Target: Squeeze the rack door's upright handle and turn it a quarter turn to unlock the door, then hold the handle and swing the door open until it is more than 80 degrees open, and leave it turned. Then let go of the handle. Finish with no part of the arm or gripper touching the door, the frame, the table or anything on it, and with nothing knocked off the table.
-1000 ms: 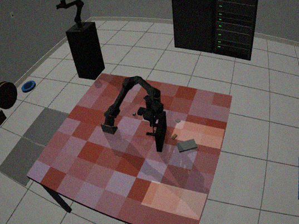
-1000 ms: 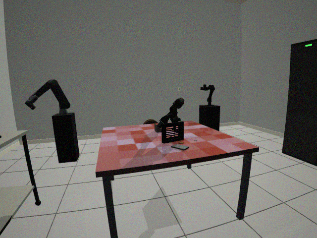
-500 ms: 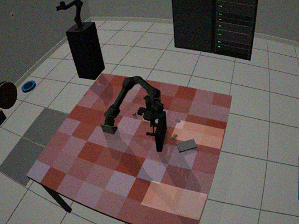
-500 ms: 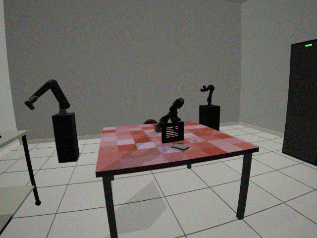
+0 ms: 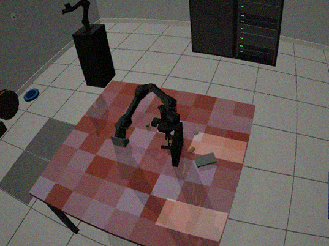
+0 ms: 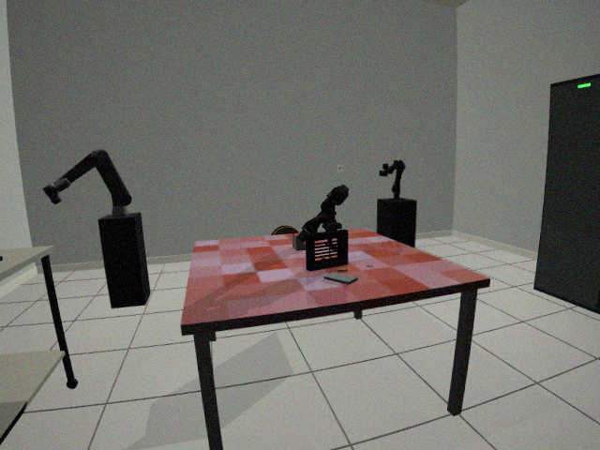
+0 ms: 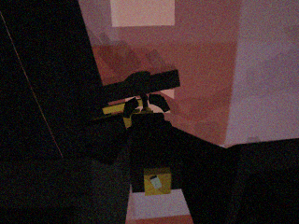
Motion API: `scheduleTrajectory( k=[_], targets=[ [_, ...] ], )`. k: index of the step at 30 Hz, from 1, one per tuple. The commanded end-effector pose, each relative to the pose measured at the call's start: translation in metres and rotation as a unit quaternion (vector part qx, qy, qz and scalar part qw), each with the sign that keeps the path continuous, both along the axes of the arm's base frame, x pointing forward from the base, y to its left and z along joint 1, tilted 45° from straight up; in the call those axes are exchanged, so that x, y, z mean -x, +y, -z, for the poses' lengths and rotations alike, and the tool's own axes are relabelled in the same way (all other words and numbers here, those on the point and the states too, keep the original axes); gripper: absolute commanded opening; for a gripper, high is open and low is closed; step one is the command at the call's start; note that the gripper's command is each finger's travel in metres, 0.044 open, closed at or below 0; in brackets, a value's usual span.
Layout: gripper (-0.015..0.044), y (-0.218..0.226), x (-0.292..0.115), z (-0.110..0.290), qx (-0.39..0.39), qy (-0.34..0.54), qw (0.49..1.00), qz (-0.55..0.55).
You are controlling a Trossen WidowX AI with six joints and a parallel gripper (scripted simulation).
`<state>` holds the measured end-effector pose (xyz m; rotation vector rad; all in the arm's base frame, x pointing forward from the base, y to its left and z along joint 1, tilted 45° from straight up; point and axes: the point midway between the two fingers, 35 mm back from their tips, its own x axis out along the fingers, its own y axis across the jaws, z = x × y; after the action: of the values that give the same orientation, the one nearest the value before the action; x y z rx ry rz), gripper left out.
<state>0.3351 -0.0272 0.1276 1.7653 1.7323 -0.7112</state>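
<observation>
The rack door and its frame stand upright on the red checkered table as one dark panel; the door looks closed. The panel fills the left of the wrist view. My gripper is at the panel's handle side, pointing down, shut on the handle. The handle is a dark upright block with a yellow patch at its near end, between the fingers in the wrist view. A dark crossbar lies beyond it. In the exterior view the fingers are hidden behind the panel; the handle's exact turn is too dark to tell.
To the right of the panel in the top view lie a grey slab, a small tan block and a small grey-green piece. A small pale item lies near my arm. My arm arches over the table from its base.
</observation>
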Motion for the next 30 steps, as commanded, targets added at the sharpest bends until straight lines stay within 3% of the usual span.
scheduleTrajectory(
  k=[1, 30],
  targets=[
    [0.0014, -0.001, 0.002, 0.001, -0.001, -0.02, 1.0, -0.02],
    [0.0014, -0.017, 0.03, 0.019, 0.006, -0.203, 0.957, -0.206]
  ],
)
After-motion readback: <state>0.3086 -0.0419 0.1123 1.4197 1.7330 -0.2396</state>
